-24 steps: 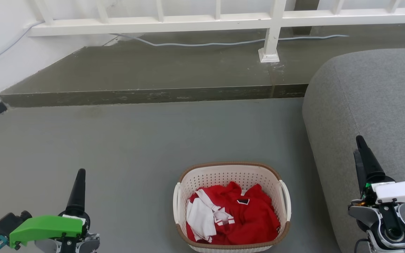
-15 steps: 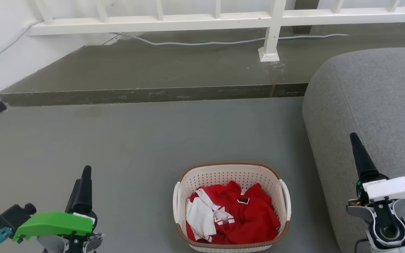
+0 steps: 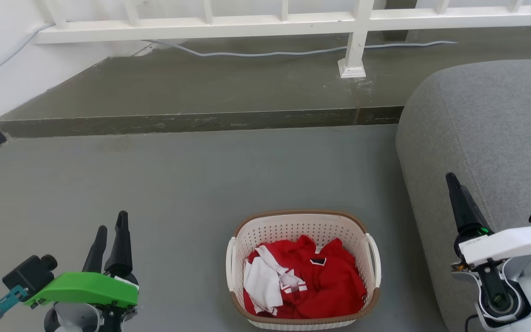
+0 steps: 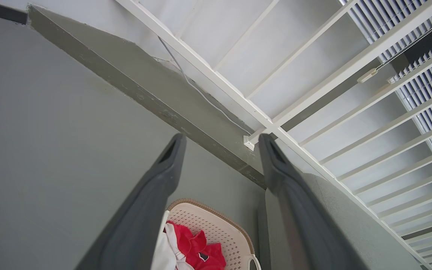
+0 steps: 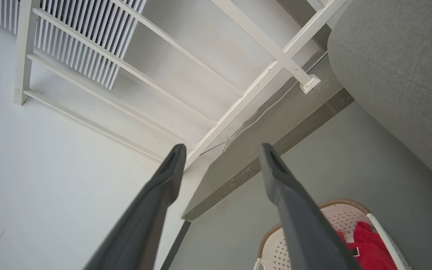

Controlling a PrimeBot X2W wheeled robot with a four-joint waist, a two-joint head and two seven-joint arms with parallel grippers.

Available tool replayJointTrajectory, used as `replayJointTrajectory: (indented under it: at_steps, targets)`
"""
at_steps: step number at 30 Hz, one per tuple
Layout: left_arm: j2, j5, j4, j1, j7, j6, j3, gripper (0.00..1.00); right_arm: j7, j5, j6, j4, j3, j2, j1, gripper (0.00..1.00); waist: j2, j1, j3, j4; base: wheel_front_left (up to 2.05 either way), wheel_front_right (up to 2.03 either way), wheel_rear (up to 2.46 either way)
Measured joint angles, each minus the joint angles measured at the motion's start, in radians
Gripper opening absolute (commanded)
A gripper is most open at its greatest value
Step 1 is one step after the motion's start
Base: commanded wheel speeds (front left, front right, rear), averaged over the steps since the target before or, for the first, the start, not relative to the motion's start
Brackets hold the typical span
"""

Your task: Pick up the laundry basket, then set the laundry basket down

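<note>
Head view, left to right: my left pincer (image 3: 111,223) hangs at the lower left above the grey floor (image 3: 178,184). It is released, with its two dark fingers apart and nothing between them. It is well apart from the laundry basket (image 3: 298,228).

The laundry basket stands upright on the floor at lower centre, between my two pincers and touched by neither.
- Body: cream-white perforated plastic, rounded-rectangular.
- Rim: a brown woven-look band.
- Handles: one white loop on each short side.
- Contents: a crumpled red garment (image 3: 334,286) with a small black patch, and a white piece of cloth (image 3: 261,283) on its left part.

My right pincer (image 3: 452,182) shows at the lower right as a single dark finger in front of the grey sofa (image 3: 491,129). The basket stands just beside the sofa. A small marking on the white wrist housing is too small to read.

Behind the basket a raised step (image 3: 178,92) carries a white railing (image 3: 247,20) and a pale cable (image 3: 270,53).

Left wrist view: my left pincer (image 4: 219,138) is spread. Between its fingers lie one end of the basket (image 4: 216,221) and the red garment. This view adds a slatted blind (image 4: 426,93) behind the railing.

Right wrist view: my right pincer (image 5: 219,148) is likewise released and empty. The far end of the basket (image 5: 341,213) lies to the right of the right-hand finger, and the blind (image 5: 88,37) appears at the upper left.
</note>
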State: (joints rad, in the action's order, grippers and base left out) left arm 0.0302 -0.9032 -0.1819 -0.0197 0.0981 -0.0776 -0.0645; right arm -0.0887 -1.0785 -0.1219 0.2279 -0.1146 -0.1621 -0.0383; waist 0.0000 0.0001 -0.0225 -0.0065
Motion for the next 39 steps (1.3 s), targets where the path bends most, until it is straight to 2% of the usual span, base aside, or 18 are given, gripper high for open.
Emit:
replayJointTrajectory:
  at_steps: [14,39]
  targets:
    - [0.0,0.187,0.04,0.0,0.044,0.026,-0.034,1.0,-0.048,0.189,-0.001,-0.007,-0.014,0.002,-0.022,1.0,0.0,0.0,-0.008,-0.001,0.0,0.0,0.0]
    - [0.005,0.444,0.117,-0.002,0.123,0.08,-0.117,1.0,-0.128,0.494,-0.001,0.007,-0.037,0.009,-0.041,1.0,0.0,0.0,-0.02,-0.006,0.0,0.0,0.0]
